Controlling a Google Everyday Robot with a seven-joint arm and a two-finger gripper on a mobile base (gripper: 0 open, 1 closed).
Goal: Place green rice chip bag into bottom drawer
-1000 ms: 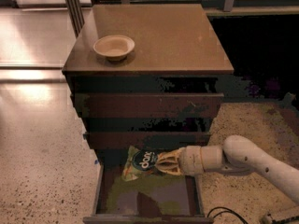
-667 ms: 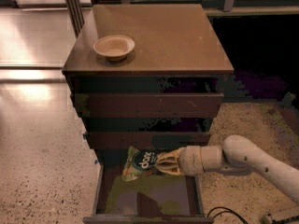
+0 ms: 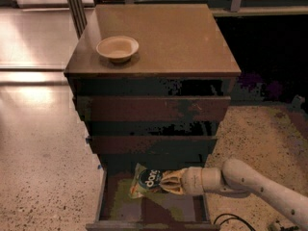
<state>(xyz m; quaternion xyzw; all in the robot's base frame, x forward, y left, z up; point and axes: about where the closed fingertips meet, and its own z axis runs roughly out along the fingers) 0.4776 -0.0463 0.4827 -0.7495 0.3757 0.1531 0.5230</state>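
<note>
Green rice chip bag (image 3: 146,181) sticks out left of the hand (image 3: 169,182) clamping it, over the bottom drawer (image 3: 159,211).

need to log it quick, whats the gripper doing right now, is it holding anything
Gripper: shut on the green rice chip bag, held over the open bottom drawer.

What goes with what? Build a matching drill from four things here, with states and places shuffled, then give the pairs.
1 green rice chip bag
2 bowl
3 bottom drawer
4 hand

a pulled open
b on the cabinet top
c shut on the bag, over the drawer
d gripped at one end

Pairs: 1-d, 2-b, 3-a, 4-c
</note>
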